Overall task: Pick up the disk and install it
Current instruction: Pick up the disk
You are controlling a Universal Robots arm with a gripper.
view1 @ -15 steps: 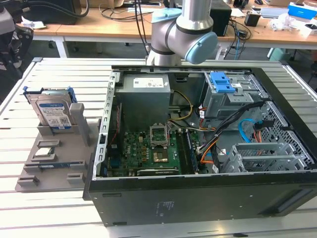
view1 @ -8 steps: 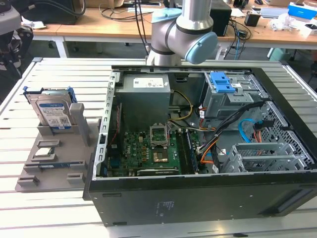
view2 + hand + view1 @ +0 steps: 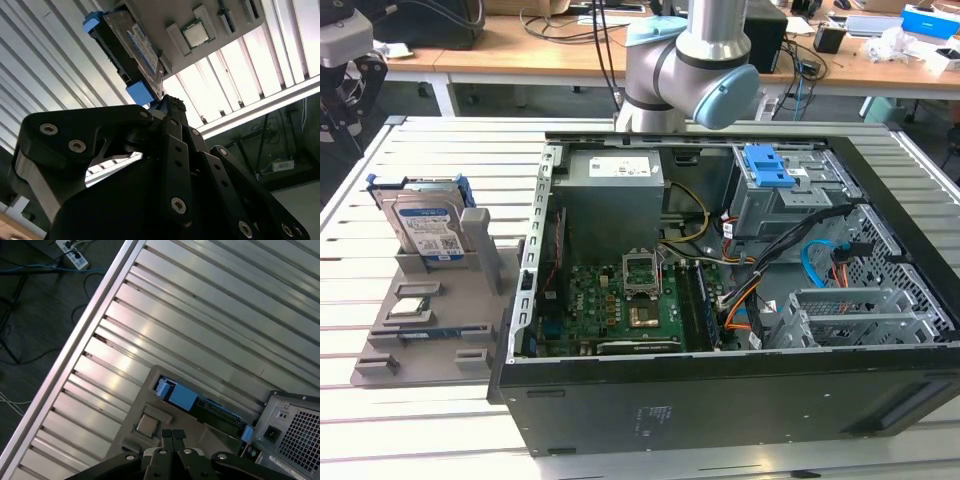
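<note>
Disk (image 3: 423,228) stands upright on its edge in a slot of a gray holder (image 3: 485,270), label side out, with its blue rails along the sides. The holder lies flat on the slatted metal table (image 3: 430,140) at the exterior view's left. A small square chip (image 3: 410,307) sits in a shallow pocket of the same holder, nearer the camera than the disk. Just beside the holder, toward the exterior view's right, lies an open computer case (image 3: 720,400) with its side panel off. Inside it a green circuit board (image 3: 620,300) shows on the floor of the case, a blue latch (image 3: 770,165) at the far corner, and a metal cage (image 3: 860,315) at the near right. The arm (image 3: 690,60) rises behind the case, well apart from the holder. In the second wrist view the black pincer (image 3: 170,106) points toward the holder (image 3: 165,12), where the disk (image 3: 132,47) and the chip (image 3: 196,34) sit against the bright slats of the table (image 3: 40,50). In the first wrist view the pincer (image 3: 173,436) has its two tips pressed together with nothing between them, so it is closed and holds nothing. Beyond those tips lie the disk (image 3: 182,397), the chip (image 3: 146,425), the holder (image 3: 132,412), the table (image 3: 200,305) and a corner of the case (image 3: 295,425).
</note>
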